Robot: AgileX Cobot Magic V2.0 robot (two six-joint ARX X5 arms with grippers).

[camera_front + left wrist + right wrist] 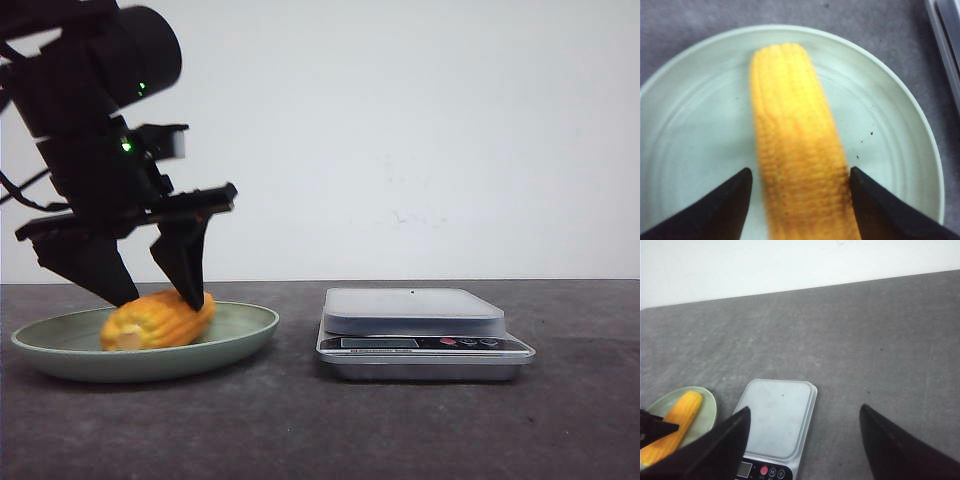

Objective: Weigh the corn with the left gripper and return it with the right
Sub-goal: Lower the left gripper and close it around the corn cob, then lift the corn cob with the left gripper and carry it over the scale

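Note:
The corn (160, 322), a stubby orange-yellow cob, lies on its side in a pale green plate (245, 325) at the left of the table. My left gripper (160, 300) is lowered over it, open, with one black finger on each side of the cob. In the left wrist view the corn (795, 135) runs between the fingertips; one tip is at the cob's side and a small gap shows at the other. My right gripper (804, 410) is open and empty, high above the table, out of the front view. Its view shows the corn (670, 425) far off to one side.
A silver digital scale (415, 312) with a pale platform stands right of the plate; it also shows in the right wrist view (775, 415) and as an edge in the left wrist view (946, 45). The table is dark grey, with a white wall behind.

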